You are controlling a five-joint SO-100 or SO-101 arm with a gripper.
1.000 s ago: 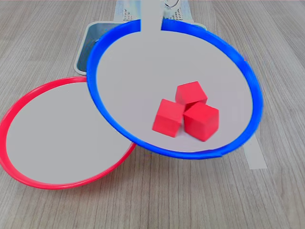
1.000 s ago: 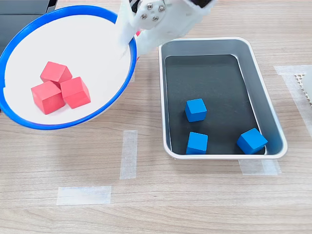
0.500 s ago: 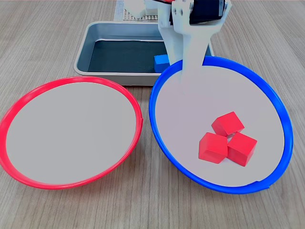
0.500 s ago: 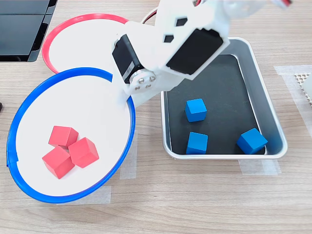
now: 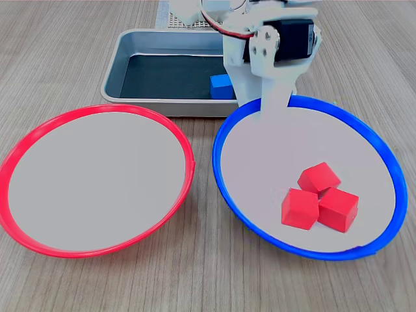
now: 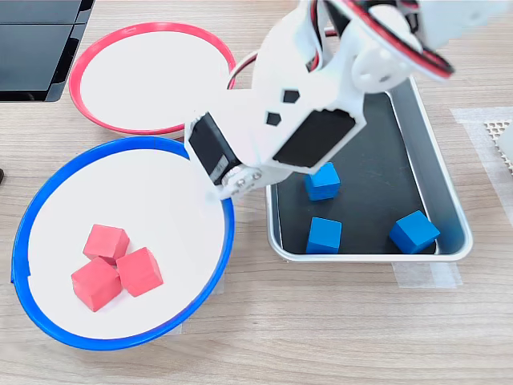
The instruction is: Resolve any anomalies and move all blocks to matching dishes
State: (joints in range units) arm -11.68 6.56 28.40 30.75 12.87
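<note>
Now that the blue-rimmed dish has come down from the air onto the table beside the red-rimmed dish, jaws clenched on its rim, three red blocks remain mismatched inside, blue blocks still in the tray.

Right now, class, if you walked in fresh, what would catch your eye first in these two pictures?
Three red blocks huddle in the blue-rimmed dish, the wrong colour for it, on the first exterior view's right. The white arm's gripper meets that dish's rim, hiding its jaws. Beside it the red-rimmed dish lies bare, while three blue blocks sit in the metal tray.
</note>
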